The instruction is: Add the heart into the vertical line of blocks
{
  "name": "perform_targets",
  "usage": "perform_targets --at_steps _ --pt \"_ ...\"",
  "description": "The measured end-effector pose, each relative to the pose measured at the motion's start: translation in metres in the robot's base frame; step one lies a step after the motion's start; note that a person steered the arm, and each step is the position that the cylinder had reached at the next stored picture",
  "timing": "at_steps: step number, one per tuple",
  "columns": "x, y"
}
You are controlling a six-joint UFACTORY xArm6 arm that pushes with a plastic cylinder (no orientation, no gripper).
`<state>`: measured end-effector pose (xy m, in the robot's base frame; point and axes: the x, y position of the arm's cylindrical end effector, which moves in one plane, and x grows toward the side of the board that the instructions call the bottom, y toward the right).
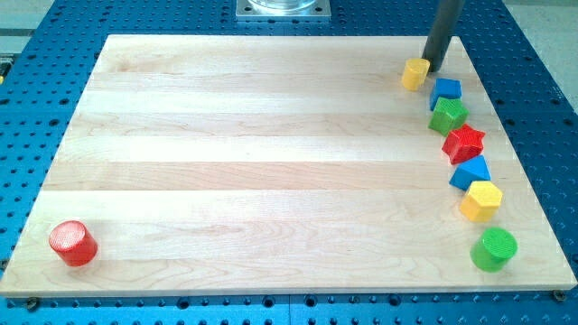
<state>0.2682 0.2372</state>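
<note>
You see my tip (433, 69) near the view's top right corner of the wooden board (253, 171). I have no fingers to spread or pinch, only this straight dark rod, so places below are given from the tip. Just to its left, touching or nearly so, sits the small yellow block (415, 74); its shape is hard to make out from here, though it may be the heart.

Below the tip and slightly to the view's right, you find the line of blocks running down the board's right side. First comes the blue block (445, 90), just beside the tip, then the green block (448, 115) touching it below. Next is the red star (464, 143), then a second blue block (470, 171), then the yellow hexagon (481, 199), each close against the one before. The green cylinder (494, 248) stands a little apart at the bottom of the line.

Far from the tip, in the view's bottom left corner, stands the red cylinder (72, 243), alone.
</note>
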Motion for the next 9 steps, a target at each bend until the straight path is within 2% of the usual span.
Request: perform_targets --at_steps 1,2,3,4,5,9 --pt "-0.039 -0.022" --pt "-0.045 -0.089" --pt "-0.008 -0.093" --pt "0.012 -0.071" --pt "0.008 -0.046" --pt "0.018 -0.033"
